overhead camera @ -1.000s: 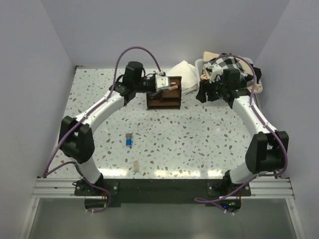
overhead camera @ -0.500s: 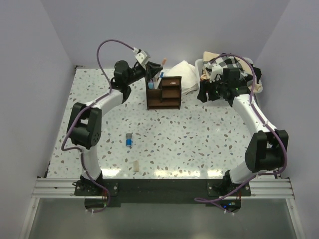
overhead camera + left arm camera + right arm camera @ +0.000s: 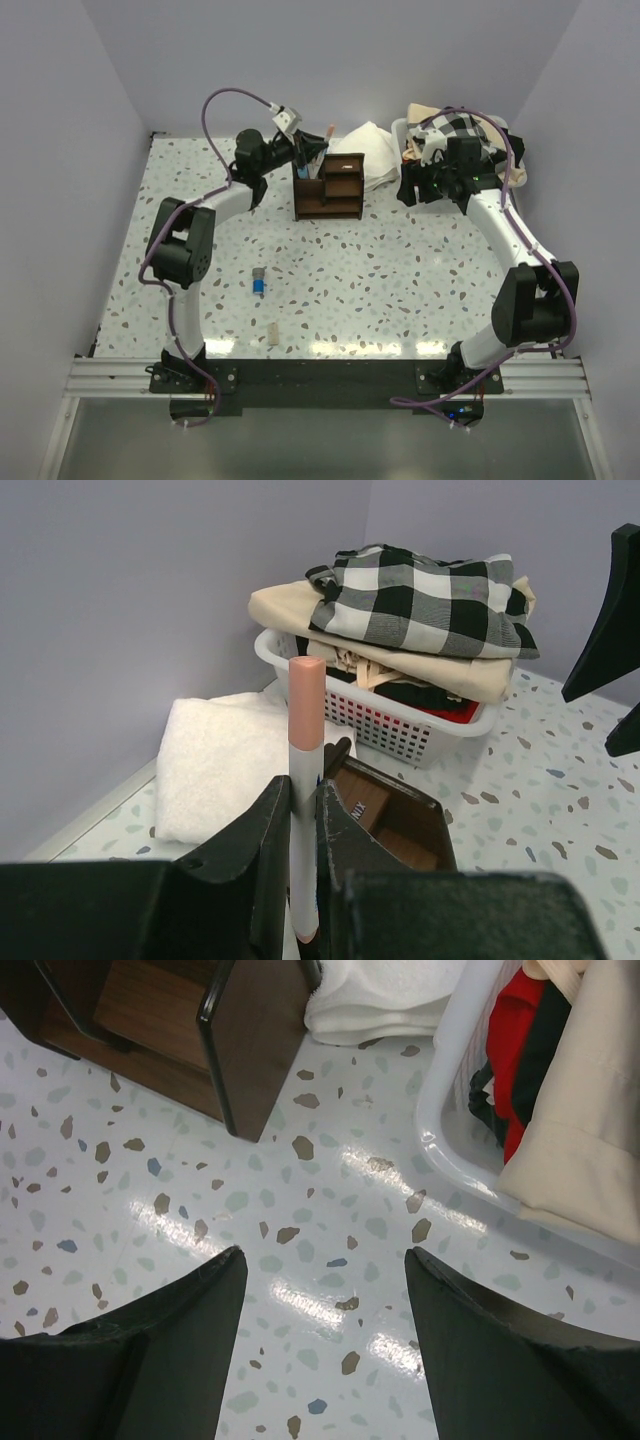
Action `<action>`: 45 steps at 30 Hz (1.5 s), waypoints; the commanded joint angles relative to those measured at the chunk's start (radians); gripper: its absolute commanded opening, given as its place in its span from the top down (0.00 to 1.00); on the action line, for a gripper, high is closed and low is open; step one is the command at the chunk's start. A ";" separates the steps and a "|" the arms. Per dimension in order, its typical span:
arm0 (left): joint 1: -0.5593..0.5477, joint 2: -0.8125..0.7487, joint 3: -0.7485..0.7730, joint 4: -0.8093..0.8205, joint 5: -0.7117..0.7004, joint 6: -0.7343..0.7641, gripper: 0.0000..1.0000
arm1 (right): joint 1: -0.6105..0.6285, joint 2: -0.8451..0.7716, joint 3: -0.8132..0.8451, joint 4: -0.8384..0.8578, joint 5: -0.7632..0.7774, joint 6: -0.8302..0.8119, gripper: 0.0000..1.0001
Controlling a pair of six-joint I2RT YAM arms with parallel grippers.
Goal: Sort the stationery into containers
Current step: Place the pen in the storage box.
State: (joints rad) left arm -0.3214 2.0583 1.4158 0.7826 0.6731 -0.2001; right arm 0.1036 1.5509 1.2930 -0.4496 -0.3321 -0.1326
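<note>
**Above the organizer, a pen held upright**

At the worktop's (image 3: 400,290) far side, the left pincer (image 3: 305,800) pinches a white pen (image 3: 305,730) with a pink cap, upright, at the left end of the dark wooden organizer (image 3: 340,195). The right pincer (image 3: 322,1260) hangs spread over the worktop between the organizer and a white basket (image 3: 450,1150). A blue piece (image 3: 258,285) and a beige piece (image 3: 271,334) lie nearer the arms' bases, well apart from the organizer.
</note>
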 commanded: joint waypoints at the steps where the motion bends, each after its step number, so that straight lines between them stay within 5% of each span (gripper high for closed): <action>1: 0.012 0.014 0.021 0.078 -0.007 0.019 1.00 | -0.004 -0.026 0.025 0.017 -0.010 0.004 0.32; 18: 0.028 0.011 -0.035 0.034 -0.007 0.079 0.96 | -0.002 -0.020 0.012 0.035 -0.015 0.014 0.31; 25: 0.033 -0.009 -0.064 -0.009 -0.004 0.119 0.54 | -0.004 -0.006 0.025 0.048 -0.022 0.022 0.31; 37: 0.053 -0.139 0.029 0.044 0.135 0.027 0.35 | -0.002 0.028 0.068 0.083 -0.051 0.042 0.31; 42: 0.062 -0.236 0.057 -0.158 0.172 0.159 0.30 | -0.004 0.043 0.086 0.088 -0.084 0.045 0.31; 45: 0.061 -0.325 0.048 -0.527 0.100 0.376 0.22 | -0.002 0.028 0.088 0.089 -0.111 0.034 0.32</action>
State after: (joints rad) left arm -0.2699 1.8591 1.4387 0.6113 0.8036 -0.0750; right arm 0.1036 1.5951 1.3327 -0.3973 -0.3832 -0.1040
